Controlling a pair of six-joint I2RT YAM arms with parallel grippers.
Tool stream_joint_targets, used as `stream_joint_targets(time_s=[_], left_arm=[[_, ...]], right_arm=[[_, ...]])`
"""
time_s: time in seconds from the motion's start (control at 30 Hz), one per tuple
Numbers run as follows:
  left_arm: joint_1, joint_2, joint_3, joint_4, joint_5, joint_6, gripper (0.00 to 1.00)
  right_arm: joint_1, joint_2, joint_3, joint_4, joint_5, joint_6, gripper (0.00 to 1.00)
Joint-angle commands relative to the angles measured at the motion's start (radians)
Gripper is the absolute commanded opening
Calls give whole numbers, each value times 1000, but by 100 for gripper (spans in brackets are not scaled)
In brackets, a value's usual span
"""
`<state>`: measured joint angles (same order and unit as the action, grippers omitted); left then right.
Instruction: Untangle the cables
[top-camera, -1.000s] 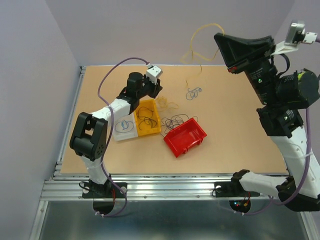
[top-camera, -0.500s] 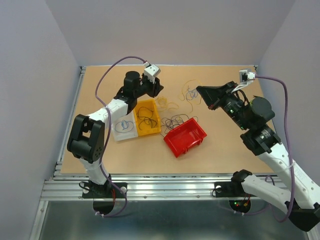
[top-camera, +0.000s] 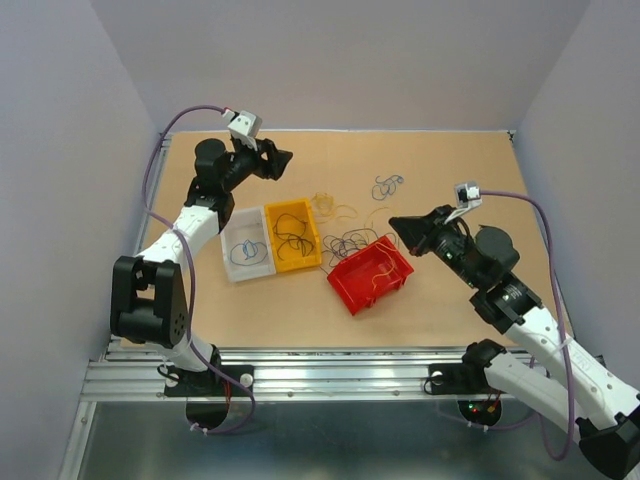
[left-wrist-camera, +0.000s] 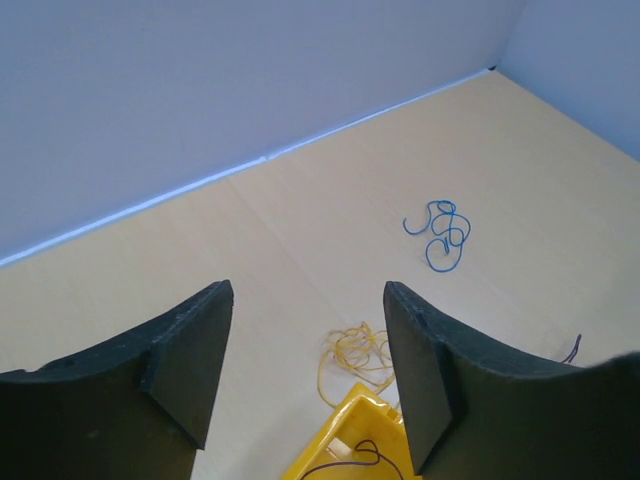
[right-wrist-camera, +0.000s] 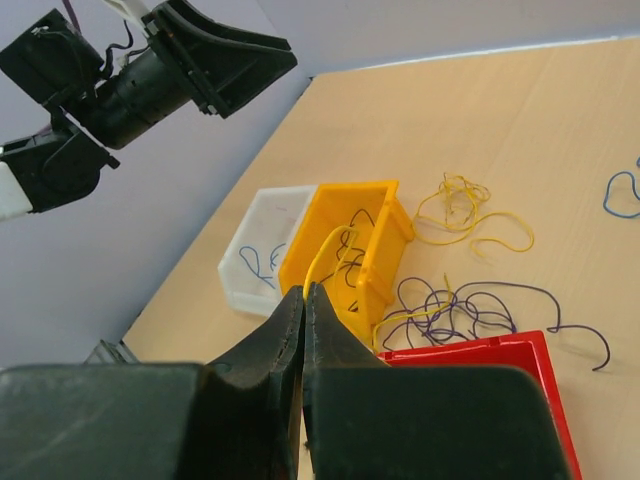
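Observation:
My right gripper (right-wrist-camera: 303, 292) is shut on a thin yellow wire (right-wrist-camera: 331, 250) that loops up from its tips. In the top view this gripper (top-camera: 394, 226) hangs well above the red bin's back edge, and yellow wire (top-camera: 376, 283) lies inside the bin. A dark wire tangle (top-camera: 349, 243) lies behind the red bin, a yellow tangle (top-camera: 336, 208) beyond it, and a blue tangle (top-camera: 388, 186) further back. My left gripper (top-camera: 276, 160) is open and empty, raised at the back left. Its view (left-wrist-camera: 307, 300) shows the yellow tangle (left-wrist-camera: 360, 354) and the blue wire (left-wrist-camera: 441, 233).
A yellow bin (top-camera: 274, 215) holds black wires and a white bin (top-camera: 232, 228) beside it holds blue wires; both also show in the right wrist view (right-wrist-camera: 385, 232) (right-wrist-camera: 250, 290). Walls close the back and sides. The table's metal rail (top-camera: 300, 360) runs along the front.
My right arm came down from high at the back right with the yellow wire to well above the red bin's back edge. My left arm swung left and back, away from the yellow bin.

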<state>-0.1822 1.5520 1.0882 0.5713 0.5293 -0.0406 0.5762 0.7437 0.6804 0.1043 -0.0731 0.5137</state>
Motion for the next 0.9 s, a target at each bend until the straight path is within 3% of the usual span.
stream_joint_targets(time_s=[0.0, 0.23, 0.57, 0.87], left_arm=[[-3, -50, -36, 101, 8, -41, 76], [-2, -27, -25, 96, 15, -35, 79], [-10, -13, -21, 93, 23, -24, 79], [-62, 40, 30, 7, -46, 36, 80]], right_arm=[[2, -61, -70, 78, -14, -3, 1], [2, -116, -172, 78, -11, 20, 0], [2, -32, -269, 78, -13, 32, 2], [2, 184, -252, 77, -17, 6, 9]])
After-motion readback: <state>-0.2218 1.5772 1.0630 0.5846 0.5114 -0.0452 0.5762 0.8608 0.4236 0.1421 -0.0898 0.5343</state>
